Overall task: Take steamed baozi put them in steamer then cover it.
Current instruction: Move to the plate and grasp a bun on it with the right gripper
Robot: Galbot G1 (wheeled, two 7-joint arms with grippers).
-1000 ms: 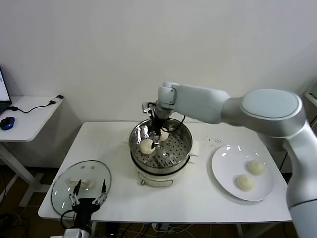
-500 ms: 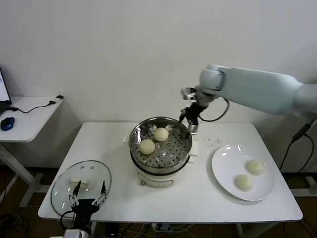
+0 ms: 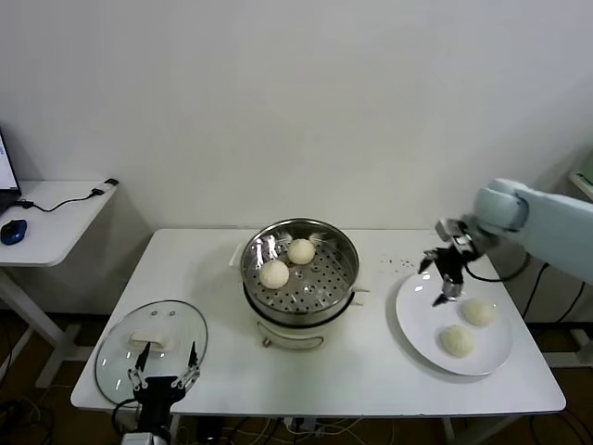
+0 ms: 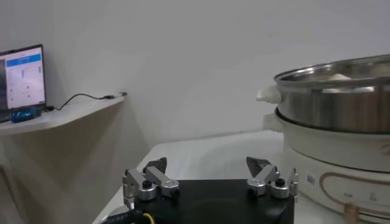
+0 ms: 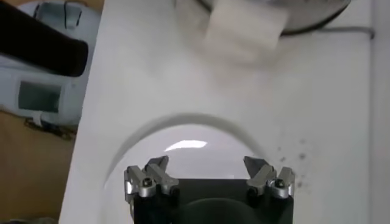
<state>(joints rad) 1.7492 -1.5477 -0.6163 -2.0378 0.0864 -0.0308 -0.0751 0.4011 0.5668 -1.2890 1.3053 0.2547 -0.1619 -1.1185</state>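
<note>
Two buns (image 3: 287, 262) in steamer (image 3: 345, 243), two on plate (image 3: 412, 320); right gripper (image 3: 446, 275) open and empty above plate, left gripper (image 3: 164, 368) open near lid (image 3: 120, 348).

Head camera overlooks the table (image 3: 371, 371); wrist cameras sit close above it.

Your left gripper (image 4: 209, 182) sits low over the white table (image 4: 201, 155), its fingers spread wide and empty. Just beyond it you see the steamer (image 4: 335, 91) on its white pot base (image 4: 332, 161), a pale bun top barely showing above the rim. A laptop (image 4: 22, 79) rests on the side desk (image 4: 61, 112).
</note>
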